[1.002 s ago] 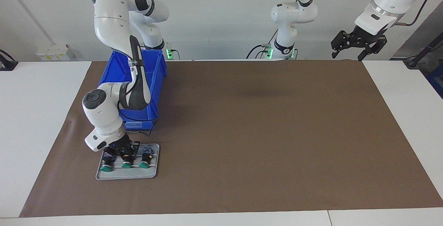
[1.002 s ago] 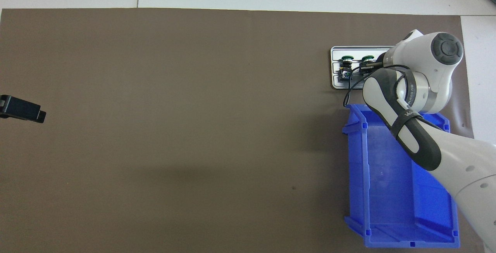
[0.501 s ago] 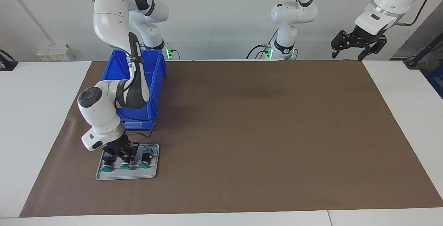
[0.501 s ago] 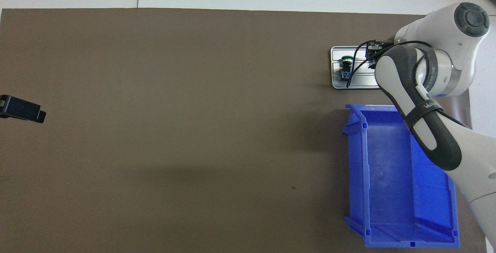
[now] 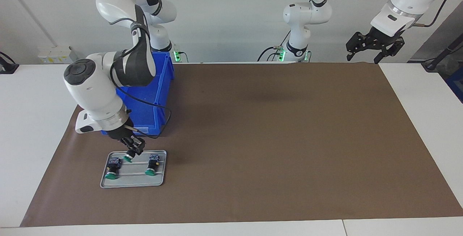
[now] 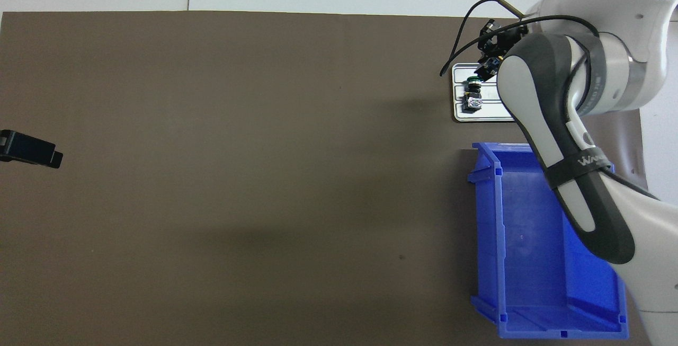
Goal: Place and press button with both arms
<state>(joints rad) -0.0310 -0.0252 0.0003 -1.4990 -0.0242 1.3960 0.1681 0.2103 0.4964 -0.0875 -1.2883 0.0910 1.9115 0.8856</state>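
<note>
Where three buttons sat a second ago, two remain on the grey tray [image 5: 132, 181], lower left; right gripper [image 5: 131, 150], clamped on the button [image 5: 127, 157], lifts it clear for placing. Left gripper [image 5: 374, 46], upper right: jaws apart, waiting.

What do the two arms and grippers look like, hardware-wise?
Both arms are glossy white jointed shells with dark grey joint covers and a silver wrist ring. The right arm has a black cable looped along it and grey lettering on a strap. The right gripper and left gripper are black linkage claws.
</note>
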